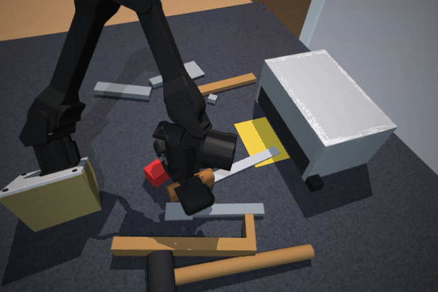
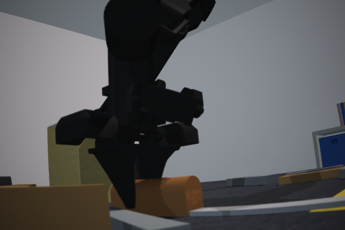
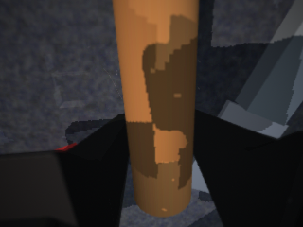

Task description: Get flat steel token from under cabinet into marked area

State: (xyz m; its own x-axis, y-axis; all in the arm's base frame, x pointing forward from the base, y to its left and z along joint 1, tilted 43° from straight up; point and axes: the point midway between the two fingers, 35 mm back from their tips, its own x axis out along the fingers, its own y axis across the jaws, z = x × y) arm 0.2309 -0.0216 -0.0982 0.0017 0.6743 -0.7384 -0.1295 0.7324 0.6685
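Observation:
My gripper (image 1: 188,184) (image 2: 140,194) (image 3: 156,119) is shut on the orange handle (image 1: 207,176) (image 2: 175,194) (image 3: 163,147) of a flat-bladed tool, low at the table. Its pale steel blade (image 1: 243,165) (image 2: 236,210) points toward the cabinet (image 1: 353,104), and its tip lies over the yellow marked area (image 1: 247,133) (image 2: 327,209). The end of the blade is in the cabinet's shadow. The dark vent (image 1: 282,129) runs along the cabinet's front. I cannot make out the steel token in any view; the space under the cabinet is hidden.
A red cube (image 1: 157,172) (image 3: 67,148) is close beside the gripper. A grey flat bar (image 1: 230,208) (image 2: 150,220) lies near the fingers. Beyond it are a wooden L-shaped piece (image 1: 198,245) and a mallet (image 1: 243,264). Wooden (image 1: 230,83) and grey (image 1: 122,91) bars lie opposite. A black block (image 1: 314,182) is at the cabinet's corner.

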